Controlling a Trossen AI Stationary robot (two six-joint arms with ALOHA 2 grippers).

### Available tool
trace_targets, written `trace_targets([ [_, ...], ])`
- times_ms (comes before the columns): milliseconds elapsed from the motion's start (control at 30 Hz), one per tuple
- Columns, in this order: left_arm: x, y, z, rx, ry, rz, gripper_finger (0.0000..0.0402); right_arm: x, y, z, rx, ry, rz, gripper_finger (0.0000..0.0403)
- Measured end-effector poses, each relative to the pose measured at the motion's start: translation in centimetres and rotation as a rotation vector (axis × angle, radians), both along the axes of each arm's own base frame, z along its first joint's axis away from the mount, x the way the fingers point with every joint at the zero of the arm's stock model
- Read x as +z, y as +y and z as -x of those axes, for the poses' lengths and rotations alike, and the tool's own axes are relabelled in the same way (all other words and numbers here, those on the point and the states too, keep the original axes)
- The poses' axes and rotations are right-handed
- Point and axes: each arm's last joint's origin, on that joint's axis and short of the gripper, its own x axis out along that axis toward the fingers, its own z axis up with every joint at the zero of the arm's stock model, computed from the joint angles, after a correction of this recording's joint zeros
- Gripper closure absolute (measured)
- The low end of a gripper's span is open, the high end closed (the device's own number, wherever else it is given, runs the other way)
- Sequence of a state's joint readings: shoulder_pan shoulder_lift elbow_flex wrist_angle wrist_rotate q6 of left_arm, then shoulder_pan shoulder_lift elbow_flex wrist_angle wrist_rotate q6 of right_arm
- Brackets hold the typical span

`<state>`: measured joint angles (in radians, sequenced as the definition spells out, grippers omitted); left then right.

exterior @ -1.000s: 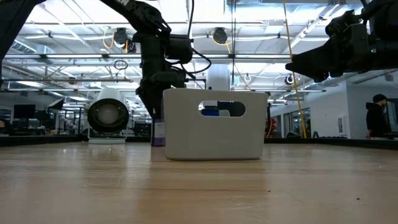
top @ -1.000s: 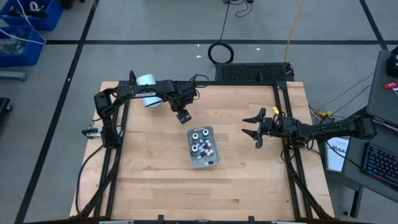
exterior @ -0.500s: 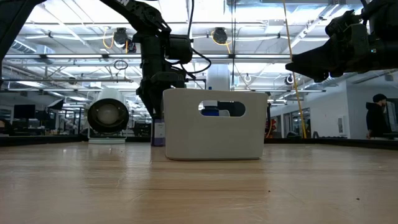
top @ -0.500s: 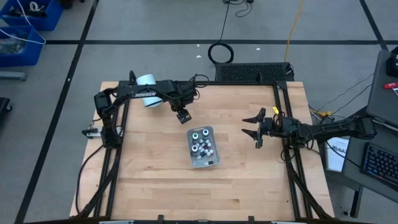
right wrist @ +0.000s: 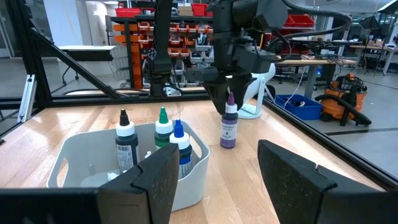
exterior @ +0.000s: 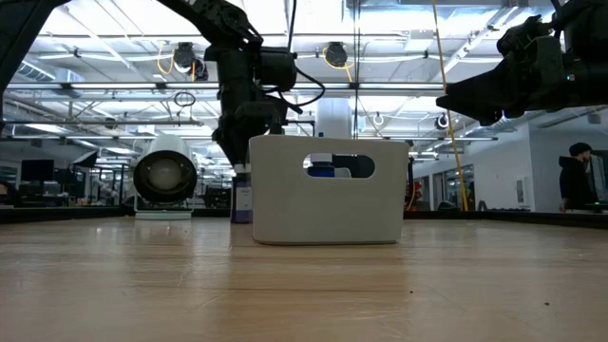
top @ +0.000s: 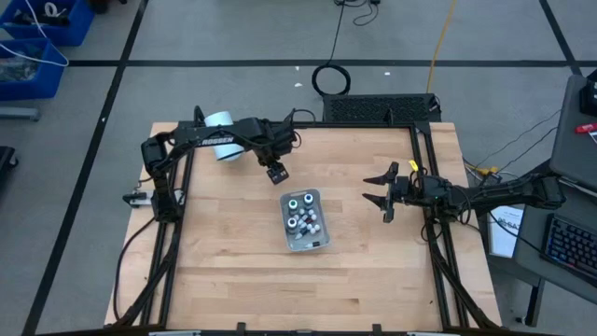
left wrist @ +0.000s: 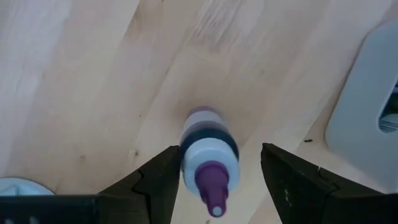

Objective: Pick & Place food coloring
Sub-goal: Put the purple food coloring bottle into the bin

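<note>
Left gripper (left wrist: 214, 180) | fingers spread, nothing held | purple-capped bottle (left wrist: 210, 152) upright between them, just below | tray (top: 304, 222) beside.

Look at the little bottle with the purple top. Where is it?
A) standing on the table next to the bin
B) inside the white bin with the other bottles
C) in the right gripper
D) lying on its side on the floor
A: the purple-topped bottle stands upright on the table, just outside the bin, with the left gripper right above it.
</note>
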<state>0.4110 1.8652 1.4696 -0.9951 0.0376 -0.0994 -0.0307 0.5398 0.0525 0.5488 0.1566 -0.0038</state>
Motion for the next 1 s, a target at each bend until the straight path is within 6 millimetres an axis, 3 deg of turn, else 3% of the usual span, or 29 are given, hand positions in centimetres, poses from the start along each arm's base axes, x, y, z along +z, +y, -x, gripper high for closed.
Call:
trace_targets([
  [400,0.0,-0.1,0.2,-0.006,0.029,-0.005,0.0183,0.0,0.0,0.0,0.000,0.001,0.000,0.0197],
  [500,0.0,-0.1,0.2,-0.012,0.029,-0.007,0.0210,0.0,0.0,0.0,0.000,0.000,0.000,0.0197],
  [633,0.0,-0.1,0.2,-0.014,0.032,-0.013,0.0279,0.0,0.0,0.0,0.000,0.001,0.000,0.0197],
  [733,0.1,-0.1,0.3,-0.013,0.044,-0.023,0.0282,0.0,0.0,0.0,0.000,0.001,0.000,0.0197],
  [867,1.7,-0.2,0.4,-0.015,0.089,-0.037,0.0282,0.0,0.0,0.0,0.000,0.001,0.000,0.0197],
  [1000,5.2,-1.3,0.0,-0.037,0.100,-0.097,0.0282,0.0,0.0,0.0,0.000,0.001,0.000,0.0197],
])
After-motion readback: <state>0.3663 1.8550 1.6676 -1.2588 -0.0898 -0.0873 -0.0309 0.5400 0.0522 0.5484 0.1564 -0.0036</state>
